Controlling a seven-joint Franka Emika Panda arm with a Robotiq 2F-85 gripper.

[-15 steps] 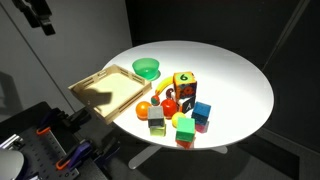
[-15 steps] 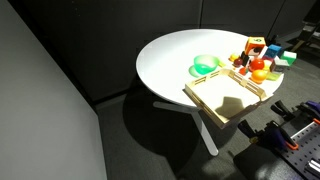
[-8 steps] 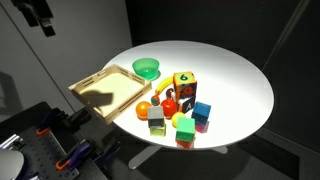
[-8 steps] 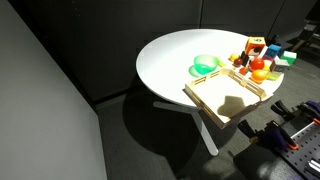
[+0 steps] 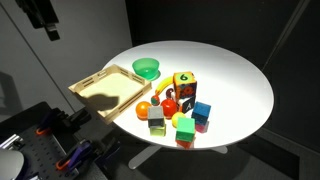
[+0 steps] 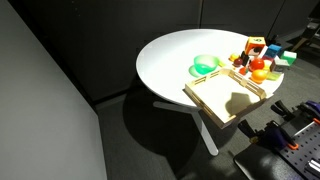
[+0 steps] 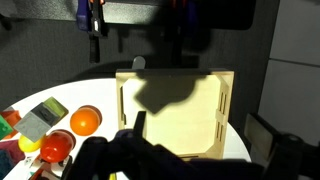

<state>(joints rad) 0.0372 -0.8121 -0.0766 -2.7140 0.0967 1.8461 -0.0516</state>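
The claw [image 5: 46, 28] hangs high above a wooden tray [image 5: 118, 82], apparently spread wide and gripping nothing, though it shows small and dark. The tray lies at the edge of the round white worktop [image 5: 230, 80], just beside a green bowl [image 5: 147, 69], with toy blocks [image 5: 185, 86] nearby.

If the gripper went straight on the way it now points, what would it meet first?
Most likely the shallow light wooden tray. The open gripper hangs high above it, pointing down, and the wrist view looks onto its bare floor. Nothing shows in between, though depth is hard to judge.
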